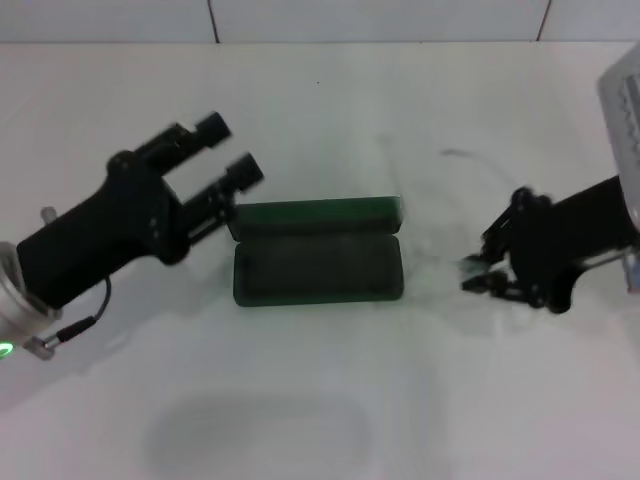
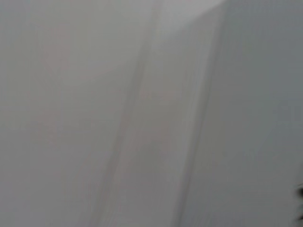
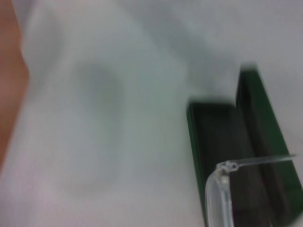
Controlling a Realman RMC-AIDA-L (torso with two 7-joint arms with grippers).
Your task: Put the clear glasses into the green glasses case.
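Observation:
The green glasses case (image 1: 318,270) lies open in the middle of the white table, its lid (image 1: 318,213) tilted back behind the dark-lined base. To the case's right, my right gripper (image 1: 480,277) is shut on the clear glasses (image 1: 467,264), which are very faint in the head view. In the right wrist view the clear glasses (image 3: 218,191) hang close to the camera, one thin arm reaching across the open green glasses case (image 3: 222,127). By the lid's left end, my left gripper (image 1: 232,150) is open and holds nothing. The left wrist view shows only blurred pale surface.
The grey-white shape at the right edge is part of my right arm. The table's back edge meets a tiled wall (image 1: 320,20). An orange-brown strip (image 3: 7,71) lines one side of the right wrist view.

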